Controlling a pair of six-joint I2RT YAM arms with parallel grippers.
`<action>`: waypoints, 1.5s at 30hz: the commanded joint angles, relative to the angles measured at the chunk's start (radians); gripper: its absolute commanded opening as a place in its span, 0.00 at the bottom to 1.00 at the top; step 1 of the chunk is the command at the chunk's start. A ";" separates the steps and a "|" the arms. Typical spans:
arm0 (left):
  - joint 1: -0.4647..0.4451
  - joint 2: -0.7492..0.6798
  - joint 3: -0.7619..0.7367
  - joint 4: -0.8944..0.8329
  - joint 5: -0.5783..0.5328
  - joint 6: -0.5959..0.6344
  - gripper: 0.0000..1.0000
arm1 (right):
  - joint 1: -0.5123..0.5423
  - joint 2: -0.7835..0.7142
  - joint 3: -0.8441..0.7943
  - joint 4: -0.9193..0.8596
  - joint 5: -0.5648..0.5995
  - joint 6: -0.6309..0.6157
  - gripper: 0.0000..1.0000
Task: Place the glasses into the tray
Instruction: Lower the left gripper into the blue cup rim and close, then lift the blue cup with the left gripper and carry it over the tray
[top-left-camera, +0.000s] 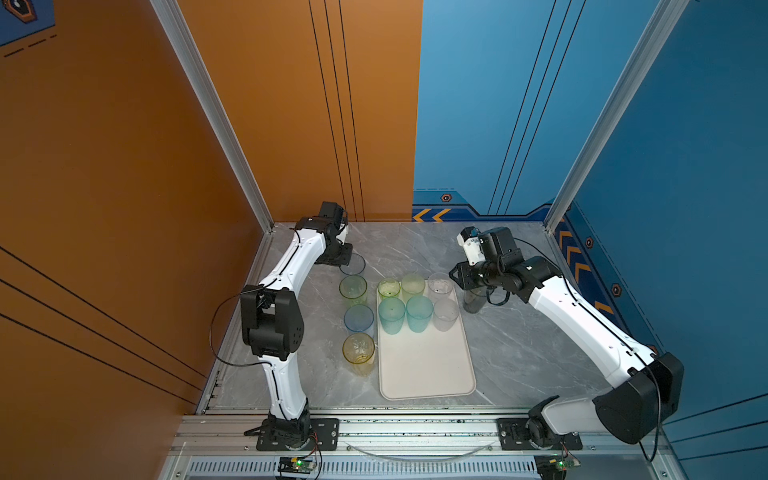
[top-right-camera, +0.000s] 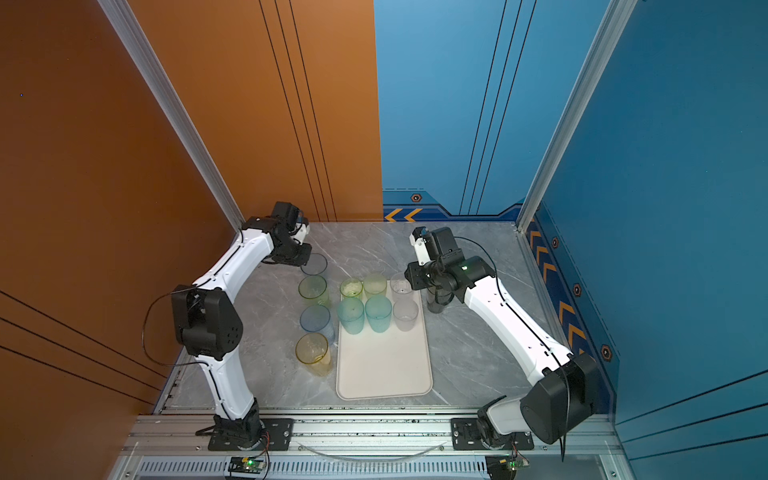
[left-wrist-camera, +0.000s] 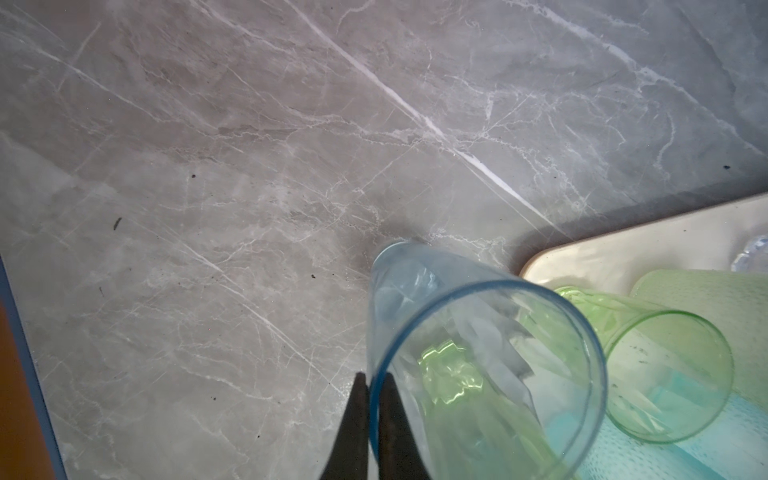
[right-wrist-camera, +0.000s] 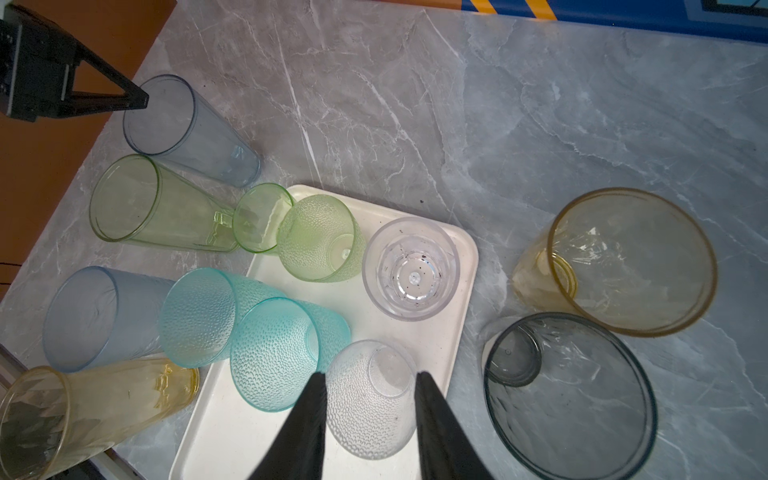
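Observation:
The cream tray (top-left-camera: 424, 365) (top-right-camera: 382, 365) (right-wrist-camera: 232, 424) holds several glasses: small green (top-left-camera: 388, 289), textured green (top-left-camera: 412, 284), clear (top-left-camera: 440, 284), two teal (top-left-camera: 391, 313) and frosted (top-left-camera: 445, 313). My left gripper (top-left-camera: 347, 259) (left-wrist-camera: 372, 376) is shut on the rim of a pale blue glass (top-left-camera: 352, 264) (left-wrist-camera: 478, 353), which stands on the table left of the tray's far end. My right gripper (top-left-camera: 454, 275) (right-wrist-camera: 370, 374) hangs open above the frosted glass (right-wrist-camera: 370, 399), not touching it.
Left of the tray a tall green glass (top-left-camera: 353, 289), a blue one (top-left-camera: 358, 318) and a yellow one (top-left-camera: 358, 351) stand in a row on the marble table. To its right are a smoky grey glass (right-wrist-camera: 569, 395) and an amber one (right-wrist-camera: 631, 262).

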 joint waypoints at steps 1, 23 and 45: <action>0.008 -0.094 0.032 0.051 -0.023 0.006 0.00 | -0.006 -0.020 -0.023 0.020 -0.017 0.021 0.34; -0.383 -0.628 0.001 -0.068 -0.051 0.019 0.01 | -0.155 -0.206 -0.129 -0.037 0.133 0.075 0.34; -0.758 -0.300 -0.064 -0.218 0.097 -0.045 0.00 | -0.189 -0.203 -0.121 -0.016 0.088 0.132 0.34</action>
